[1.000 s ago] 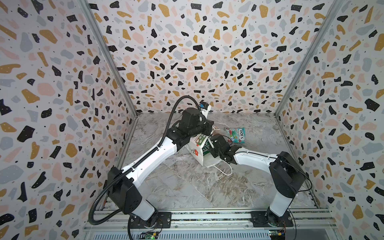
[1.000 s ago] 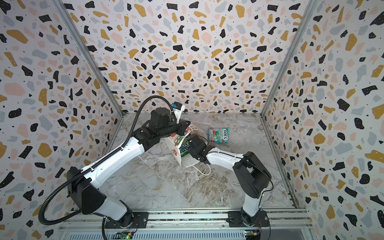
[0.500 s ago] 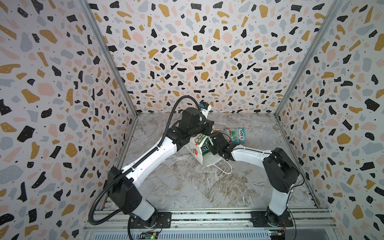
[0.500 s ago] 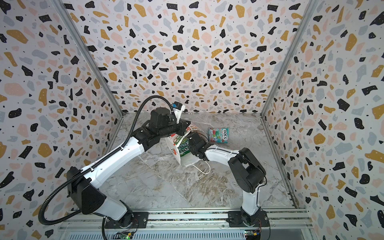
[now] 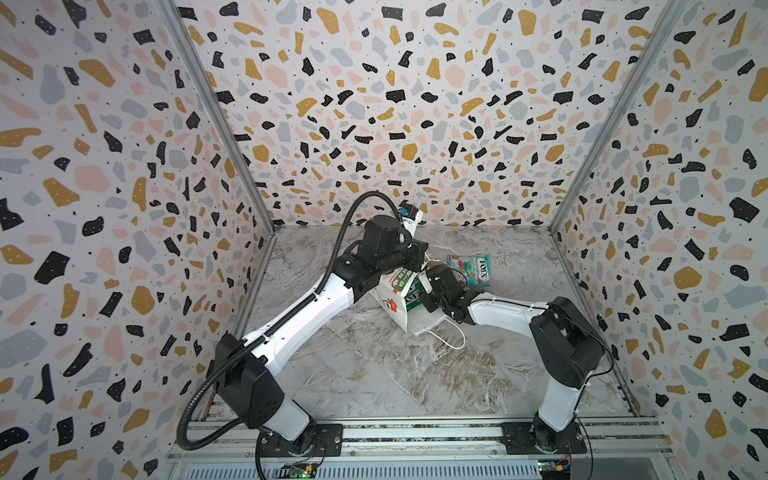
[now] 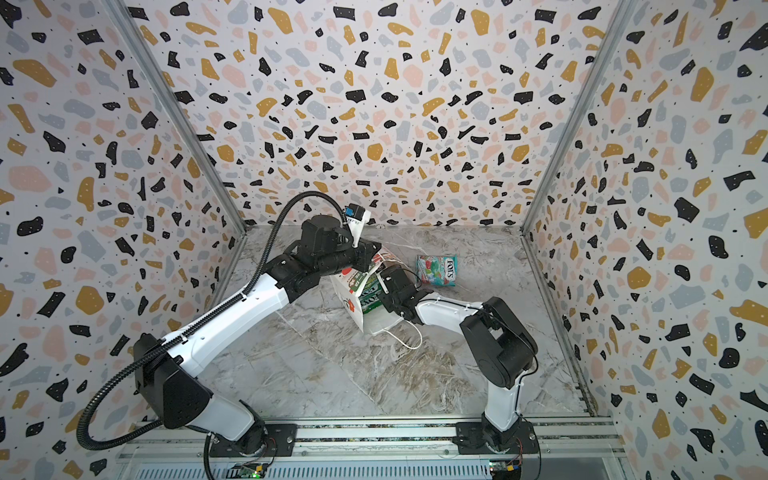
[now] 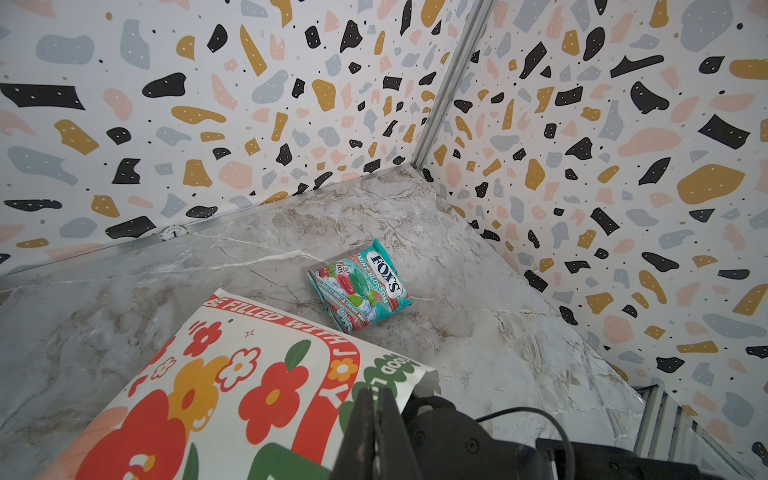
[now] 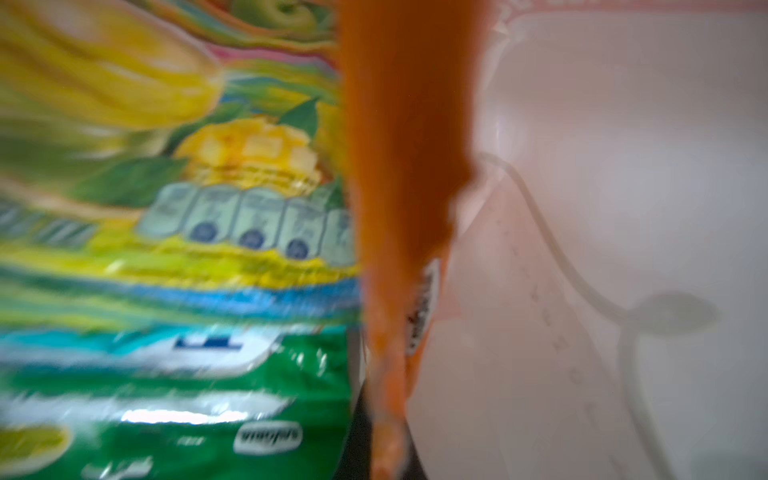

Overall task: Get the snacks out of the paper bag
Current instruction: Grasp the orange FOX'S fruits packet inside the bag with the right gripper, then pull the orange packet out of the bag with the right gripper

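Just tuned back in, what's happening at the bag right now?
The left pincer is pinching the rim of the paper bag, holding it tipped with its mouth toward the right arm. The right pincer is inside the bag, shut on what looks like an orange packet beside a green-yellow packet. One teal-red packet lies out on the table.

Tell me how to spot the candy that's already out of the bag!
Look at the marble table, then find the flowery paper bag near its middle. Just past it, toward the back right corner, a teal-and-red packet lies flat on bare marble. It is the only one lying outside; the green packet and orange packet sit inside the bag.
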Available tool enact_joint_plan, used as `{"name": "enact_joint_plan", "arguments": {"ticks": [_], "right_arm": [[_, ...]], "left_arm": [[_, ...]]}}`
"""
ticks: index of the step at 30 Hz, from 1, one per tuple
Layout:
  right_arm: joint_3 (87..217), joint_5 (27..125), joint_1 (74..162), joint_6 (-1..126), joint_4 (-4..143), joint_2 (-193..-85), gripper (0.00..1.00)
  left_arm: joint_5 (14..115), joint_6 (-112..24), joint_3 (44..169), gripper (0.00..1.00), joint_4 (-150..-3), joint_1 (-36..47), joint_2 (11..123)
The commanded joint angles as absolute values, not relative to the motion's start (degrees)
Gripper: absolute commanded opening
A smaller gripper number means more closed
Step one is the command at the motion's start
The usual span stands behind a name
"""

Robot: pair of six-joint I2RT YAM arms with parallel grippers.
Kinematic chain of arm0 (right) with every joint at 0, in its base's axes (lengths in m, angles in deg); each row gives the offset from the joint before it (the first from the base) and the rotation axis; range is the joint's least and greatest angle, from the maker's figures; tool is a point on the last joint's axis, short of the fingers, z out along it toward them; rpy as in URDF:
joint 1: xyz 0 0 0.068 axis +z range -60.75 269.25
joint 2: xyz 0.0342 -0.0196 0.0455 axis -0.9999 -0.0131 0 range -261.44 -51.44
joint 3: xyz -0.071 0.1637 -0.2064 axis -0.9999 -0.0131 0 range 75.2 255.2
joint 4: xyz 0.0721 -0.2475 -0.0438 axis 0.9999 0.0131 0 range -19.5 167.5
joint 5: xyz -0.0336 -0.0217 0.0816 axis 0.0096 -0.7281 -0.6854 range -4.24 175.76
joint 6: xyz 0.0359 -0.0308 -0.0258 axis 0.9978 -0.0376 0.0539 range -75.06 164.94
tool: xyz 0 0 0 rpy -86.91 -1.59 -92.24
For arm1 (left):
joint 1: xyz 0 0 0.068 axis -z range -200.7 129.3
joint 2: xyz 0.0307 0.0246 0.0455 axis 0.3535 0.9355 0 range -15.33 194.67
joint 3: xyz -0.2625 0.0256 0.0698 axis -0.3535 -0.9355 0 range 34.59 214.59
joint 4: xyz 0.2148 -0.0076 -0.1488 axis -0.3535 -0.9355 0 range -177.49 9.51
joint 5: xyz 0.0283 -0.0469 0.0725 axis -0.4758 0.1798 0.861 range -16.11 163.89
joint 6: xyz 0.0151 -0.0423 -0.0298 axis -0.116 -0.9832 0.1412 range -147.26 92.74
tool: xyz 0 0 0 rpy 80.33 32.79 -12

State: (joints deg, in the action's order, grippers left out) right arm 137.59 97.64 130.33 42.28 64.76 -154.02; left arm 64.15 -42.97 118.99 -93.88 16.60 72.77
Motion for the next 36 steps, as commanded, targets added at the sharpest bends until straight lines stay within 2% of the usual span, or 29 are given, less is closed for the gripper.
{"name": "enact_joint_plan", "arguments": {"ticks": [1, 17, 36], "right_arm": [[135.73, 95.20, 130.29, 43.30, 62.93, -148.40, 0.00], [126.96, 87.27, 130.81, 43.90, 68.03, -130.16, 0.00], [134.31, 80.22, 131.87, 40.33, 80.71, -113.96, 0.00]], "left_arm": [[65.27, -42.66, 120.86, 0.00, -92.17, 16.74, 72.14], [66.42, -44.58, 119.06, 0.00, -90.16, 16.83, 72.65], [66.44, -45.39, 118.71, 0.00, -89.73, 16.87, 73.45]]}}
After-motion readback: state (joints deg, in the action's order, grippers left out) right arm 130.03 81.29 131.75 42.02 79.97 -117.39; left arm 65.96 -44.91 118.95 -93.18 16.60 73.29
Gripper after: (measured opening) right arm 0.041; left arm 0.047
